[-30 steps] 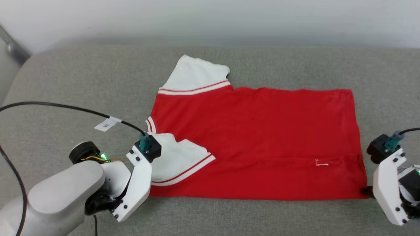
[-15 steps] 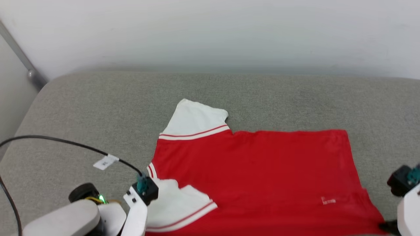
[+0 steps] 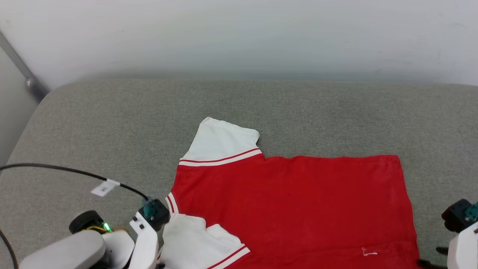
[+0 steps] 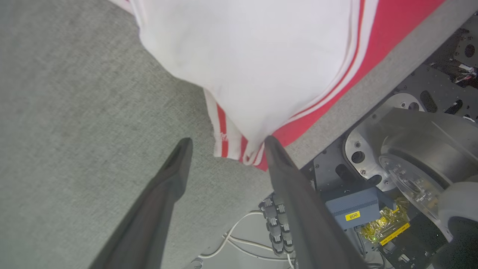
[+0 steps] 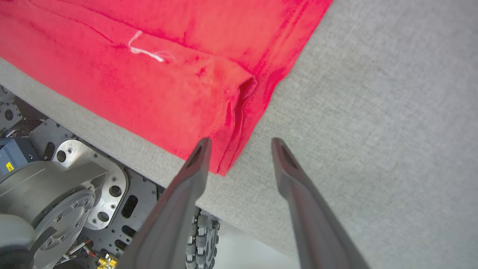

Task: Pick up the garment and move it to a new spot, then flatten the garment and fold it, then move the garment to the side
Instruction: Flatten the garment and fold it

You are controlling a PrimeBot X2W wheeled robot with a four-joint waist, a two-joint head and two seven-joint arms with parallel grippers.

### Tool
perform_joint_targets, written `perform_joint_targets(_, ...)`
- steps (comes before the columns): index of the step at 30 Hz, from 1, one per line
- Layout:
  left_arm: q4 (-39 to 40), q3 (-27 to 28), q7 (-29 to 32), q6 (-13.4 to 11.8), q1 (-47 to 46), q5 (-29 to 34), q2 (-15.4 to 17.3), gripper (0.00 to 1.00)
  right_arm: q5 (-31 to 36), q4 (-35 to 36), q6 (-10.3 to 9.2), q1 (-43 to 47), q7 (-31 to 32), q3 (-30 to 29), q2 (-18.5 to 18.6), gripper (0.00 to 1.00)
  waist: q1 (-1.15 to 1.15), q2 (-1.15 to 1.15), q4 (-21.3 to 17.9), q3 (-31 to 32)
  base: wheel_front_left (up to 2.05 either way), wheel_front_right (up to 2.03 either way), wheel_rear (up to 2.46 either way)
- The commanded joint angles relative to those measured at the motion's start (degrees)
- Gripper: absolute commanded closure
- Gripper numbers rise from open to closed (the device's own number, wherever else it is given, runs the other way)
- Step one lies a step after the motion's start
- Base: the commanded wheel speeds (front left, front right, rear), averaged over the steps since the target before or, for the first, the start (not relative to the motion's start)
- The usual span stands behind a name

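Note:
The garment (image 3: 291, 201), red with white sleeves, lies flat on the grey cushion (image 3: 112, 123), its near side at the cushion's front edge. My left gripper (image 4: 227, 144) is open at the near left corner. A white sleeve (image 4: 261, 67) and striped trim sit between the fingers, the right fingertip (image 4: 272, 145) touching the cloth. My right gripper (image 5: 241, 144) is open at the near right hem corner (image 5: 224, 164), which lies on the cushion beside the left finger (image 5: 198, 157). In the head view, the left wrist housing (image 3: 145, 239) and right wrist housing (image 3: 461, 243) sit at the bottom corners.
A pale wall (image 3: 239, 37) rises behind the cushion, with a metal pole (image 3: 22, 71) at far left. A black cable (image 3: 74, 172) arcs over the cushion's left part. Below the cushion's front edge is my metal base (image 4: 403, 149), with wiring.
Both grippers have opened and let go of the garment's near corners, which now rest on the cushion. The head camera has tilted up, so the whole scene sits lower in view.

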State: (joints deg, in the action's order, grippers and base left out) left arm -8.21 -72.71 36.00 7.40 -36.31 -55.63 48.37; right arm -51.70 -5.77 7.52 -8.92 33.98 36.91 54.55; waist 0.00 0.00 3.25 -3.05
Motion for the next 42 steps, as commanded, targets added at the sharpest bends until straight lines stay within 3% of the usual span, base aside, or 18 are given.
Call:
perform_joint_targets(1,-0.01,0.86,-0.65,-0.06,-1.61,0.33,0.73,0.00,0.92,0.06,-0.06,-0.48,-1.45,-1.04,-0.64,0.00,0.00,0.00,-0.02,0.31,0.00,0.00,0.00)
perform_joint_targets(5,1.70,3.56,-3.29,-0.16,-4.47,0.33,2.54,0.00,6.52,0.40,-0.06,-1.95,-9.57,-6.20,-2.43,0.00,0.00,0.00,-0.09,1.07,0.00,0.00,0.00)
perform_joint_targets(10,1.57,6.94,-9.67,-1.21,-8.85,5.25,3.73,0.00,14.29,1.06,-0.06,-2.20,-21.90,-16.01,-9.15,0.00,0.00,0.00,-0.85,0.95,0.00,0.00,0.00)
perform_joint_targets(17,-3.41,10.39,-17.53,-4.33,-15.43,12.15,0.95,0.00,25.46,6.74,-0.06,1.51,-33.85,-30.47,-22.81,0.00,0.00,0.00,-3.42,-1.86,0.00,0.00,0.00)
perform_joint_targets(20,-6.19,11.51,-17.39,-4.34,-18.73,12.56,-0.81,0.00,29.48,11.15,-0.06,4.42,-36.82,-35.74,-29.25,0.00,0.00,0.00,-4.40,-3.98,0.00,0.00,0.00)
perform_joint_targets(21,-9.19,12.72,-16.86,-3.90,-22.14,12.03,-2.37,0.00,33.14,16.45,-0.06,7.18,-38.45,-39.15,-35.92,0.00,0.00,0.00,-5.58,-6.66,0.00,0.00,0.00)
perform_joint_targets(24,-12.25,14.26,-16.17,-3.32,-25.81,10.82,-4.13,0.00,35.87,20.66,-0.06,9.55,-38.97,-40.23,-41.00,0.00,0.00,0.00,-6.89,-9.73,0.00,0.00,0.00)
perform_joint_targets(30,-18.28,15.69,-9.39,-1.88,-33.09,7.23,-6.90,0.00,37.88,23.67,-0.06,9.57,-39.48,-39.87,-44.49,0.00,0.00,0.00,-9.27,-16.86,0.00,0.00,0.00)
perform_joint_targets(38,-22.19,13.06,10.22,-0.38,-39.94,0.95,-8.15,0.00,39.39,24.65,-0.06,6.28,-40.13,-37.86,-44.56,0.00,0.00,0.00,-11.71,-24.20,0.00,0.00,0.00)
perform_joint_targets(42,-21.42,11.23,16.79,-0.10,-41.24,-0.99,-7.88,0.00,39.83,23.85,-0.06,4.92,-40.61,-37.76,-44.39,0.00,0.00,0.00,-12.17,-26.44,0.00,0.00,0.00)
